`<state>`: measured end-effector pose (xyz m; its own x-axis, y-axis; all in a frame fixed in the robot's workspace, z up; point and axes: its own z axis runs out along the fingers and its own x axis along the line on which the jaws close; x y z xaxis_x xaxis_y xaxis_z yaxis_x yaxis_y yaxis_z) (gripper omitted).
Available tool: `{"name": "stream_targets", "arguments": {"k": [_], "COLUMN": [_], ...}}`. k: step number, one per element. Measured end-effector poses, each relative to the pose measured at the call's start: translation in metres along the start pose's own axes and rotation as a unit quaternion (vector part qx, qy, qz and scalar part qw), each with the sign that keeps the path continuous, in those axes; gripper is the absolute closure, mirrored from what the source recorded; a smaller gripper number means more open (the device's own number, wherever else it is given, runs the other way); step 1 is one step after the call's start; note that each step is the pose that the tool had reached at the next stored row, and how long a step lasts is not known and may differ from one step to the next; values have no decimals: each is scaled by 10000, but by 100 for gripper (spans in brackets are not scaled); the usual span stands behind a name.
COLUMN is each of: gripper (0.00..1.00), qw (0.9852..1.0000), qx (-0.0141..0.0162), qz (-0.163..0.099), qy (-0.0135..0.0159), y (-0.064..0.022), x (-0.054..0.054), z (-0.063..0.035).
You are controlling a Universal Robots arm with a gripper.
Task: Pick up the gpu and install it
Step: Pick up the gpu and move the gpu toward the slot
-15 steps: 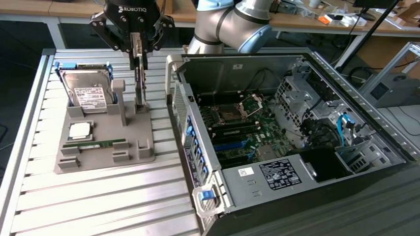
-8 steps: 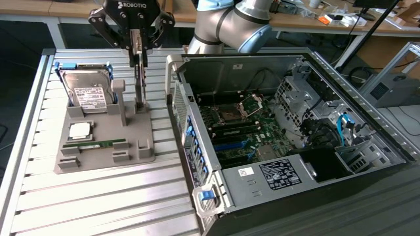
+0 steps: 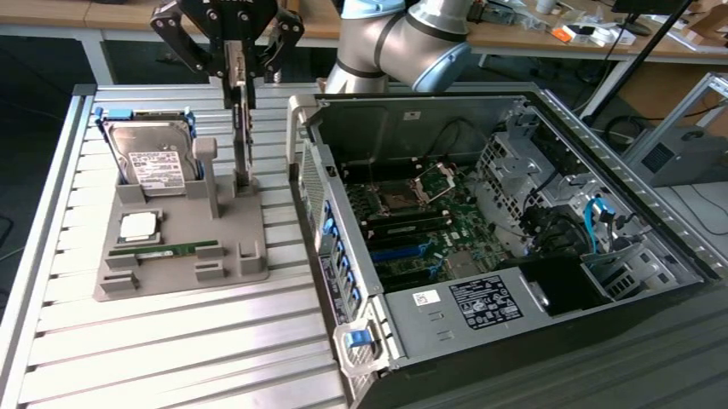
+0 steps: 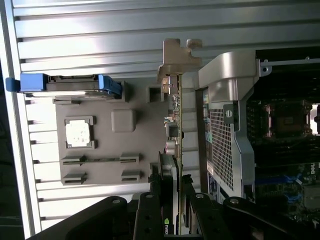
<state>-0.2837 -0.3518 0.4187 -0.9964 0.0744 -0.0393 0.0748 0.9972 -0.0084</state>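
The gpu is a thin card seen edge-on, standing upright over the right side of the grey parts holder. Its lower end is at the holder's upright slot. Whether it still sits in that slot I cannot tell. My gripper comes down from above with its black fingers closed on either side of the card's upper part. In the wrist view the gpu runs away from the gripper, and its pale bracket end is the far end. It lies between the holder and the computer case.
The holder also carries a silver hard drive with blue rails, a processor chip and a green memory stick. An open computer case with its motherboard exposed lies on the exterior view's right. Everything rests on a slatted metal table.
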Motion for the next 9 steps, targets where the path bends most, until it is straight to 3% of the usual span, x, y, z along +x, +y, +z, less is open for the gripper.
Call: {"name": "stream_targets", "arguments": {"k": [9], "gripper": [73], "qw": [10000], "qx": [0], "qz": [0], "qy": [0], "y": [0], "x": [-3], "z": [-69]}}
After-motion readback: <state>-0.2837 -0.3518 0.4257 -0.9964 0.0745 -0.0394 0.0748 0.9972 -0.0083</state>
